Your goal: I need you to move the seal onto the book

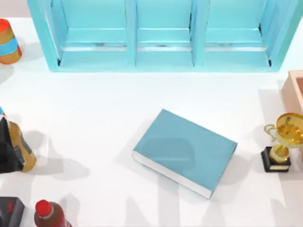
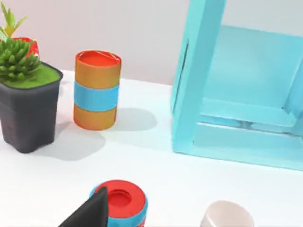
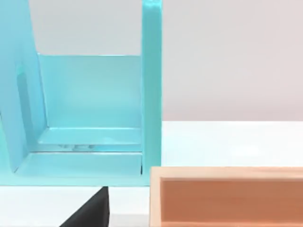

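The book (image 1: 184, 151) is a large flat teal hardcover with white page edges, lying at an angle in the middle of the table in the top view. Nothing rests on its cover. The seal is out of view. A dark part of my left gripper (image 2: 87, 215) pokes into the left wrist view, near a red cap (image 2: 120, 201). A dark part of my right gripper (image 3: 92, 210) sits low in the right wrist view, beside a peach box (image 3: 227, 196).
A light-blue shelf unit (image 1: 163, 35) spans the table's back. A gold trophy (image 1: 284, 139) and the peach box (image 1: 296, 90) stand at the right. At the left are an orange-and-blue can (image 1: 8, 42), a black-and-amber object (image 1: 16, 149), a red-capped bottle (image 1: 47, 215) and a potted plant (image 2: 26, 101).
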Controlling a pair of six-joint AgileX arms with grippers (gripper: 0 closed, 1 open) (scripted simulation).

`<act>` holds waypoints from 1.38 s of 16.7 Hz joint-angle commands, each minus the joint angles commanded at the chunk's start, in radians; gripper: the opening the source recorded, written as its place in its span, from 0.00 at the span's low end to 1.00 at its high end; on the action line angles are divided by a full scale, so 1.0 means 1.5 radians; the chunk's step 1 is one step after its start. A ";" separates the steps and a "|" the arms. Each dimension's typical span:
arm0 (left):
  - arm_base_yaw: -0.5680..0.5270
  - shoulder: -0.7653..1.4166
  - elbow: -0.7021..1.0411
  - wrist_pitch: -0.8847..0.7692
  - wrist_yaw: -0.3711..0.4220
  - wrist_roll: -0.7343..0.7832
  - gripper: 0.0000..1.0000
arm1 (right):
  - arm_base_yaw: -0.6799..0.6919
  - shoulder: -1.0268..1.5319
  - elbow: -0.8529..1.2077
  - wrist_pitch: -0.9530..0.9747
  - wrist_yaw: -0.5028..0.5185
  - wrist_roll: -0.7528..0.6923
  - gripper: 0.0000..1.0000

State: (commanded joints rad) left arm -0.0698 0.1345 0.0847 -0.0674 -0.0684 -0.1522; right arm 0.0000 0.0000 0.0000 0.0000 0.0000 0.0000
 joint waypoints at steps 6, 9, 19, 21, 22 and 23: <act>0.047 -0.090 -0.056 0.045 0.046 0.101 1.00 | 0.000 0.000 0.000 0.000 0.000 0.000 1.00; 0.047 -0.090 -0.056 0.045 0.046 0.101 1.00 | 0.000 0.000 0.000 0.000 0.000 0.000 1.00; 0.047 -0.090 -0.056 0.045 0.046 0.101 1.00 | -0.048 0.246 0.238 -0.189 0.004 -0.044 1.00; 0.047 -0.090 -0.056 0.045 0.046 0.101 1.00 | -0.067 0.374 0.342 -0.273 0.004 -0.061 1.00; 0.047 -0.090 -0.056 0.045 0.046 0.101 1.00 | -0.076 0.445 0.395 -0.319 0.003 -0.070 1.00; 0.047 -0.090 -0.056 0.045 0.046 0.101 1.00 | -0.086 0.518 0.448 -0.365 0.003 -0.079 1.00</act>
State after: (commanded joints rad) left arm 0.0000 0.0000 0.0000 -0.0001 0.0000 0.0000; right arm -0.1295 0.7767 0.6725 -0.5476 0.0043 -0.1190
